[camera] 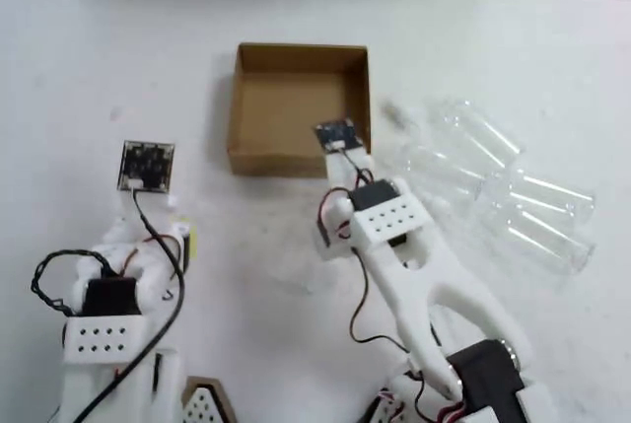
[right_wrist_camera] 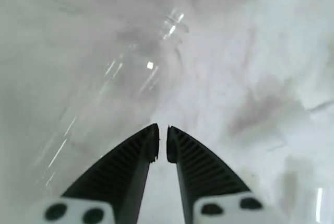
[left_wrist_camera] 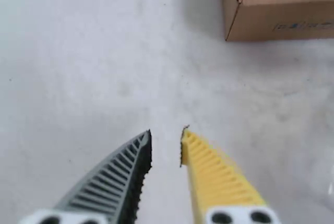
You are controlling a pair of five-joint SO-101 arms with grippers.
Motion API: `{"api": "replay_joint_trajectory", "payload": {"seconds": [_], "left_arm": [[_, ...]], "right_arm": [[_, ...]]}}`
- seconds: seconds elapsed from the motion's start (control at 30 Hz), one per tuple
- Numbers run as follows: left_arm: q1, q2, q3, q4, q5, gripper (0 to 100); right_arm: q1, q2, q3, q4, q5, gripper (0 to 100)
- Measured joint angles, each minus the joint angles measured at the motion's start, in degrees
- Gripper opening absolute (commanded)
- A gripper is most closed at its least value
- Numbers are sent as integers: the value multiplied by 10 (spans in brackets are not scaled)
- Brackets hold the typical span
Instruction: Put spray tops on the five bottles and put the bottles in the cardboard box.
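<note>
From above, the clear bottles (camera: 537, 191) lie on the surface (camera: 118, 68) right of the cardboard box (camera: 296, 98); we judge capping not yet begun. Left wrist: our left pincer (left_wrist_camera: 166, 148) is slightly parted, empty. Right wrist: our right pincer (right_wrist_camera: 162, 143) is clenched on nothing, near a bottle (right_wrist_camera: 130, 78); next it must part to grasp it.

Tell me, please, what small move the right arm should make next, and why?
Probably open the right gripper: its jaws stand almost shut, holding nothing, just short of a clear bottle lying on its side. They must spread before they can close around it. The cardboard box holds no bottles yet.
</note>
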Motion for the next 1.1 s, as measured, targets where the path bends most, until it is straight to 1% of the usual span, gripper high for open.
{"api": "replay_joint_trajectory", "payload": {"seconds": [0.2,0.33,0.47,0.63,0.7,0.9,1.1], "left_arm": [[0,0,0,0,0,132],[0,0,0,0,0,132],[0,0,0,0,0,132],[0,0,0,0,0,133],[0,0,0,0,0,133],[0,0,0,0,0,135],[2,0,0,0,0,135]], "right_arm": [[11,59,0,-47,0,16],[36,98,-15,-63,0,16],[60,106,-27,-74,0,16],[56,112,-28,-127,-36,16],[42,112,-28,-136,-40,16],[-34,112,-28,-139,-40,16],[-55,112,-28,-139,-40,16]]}}
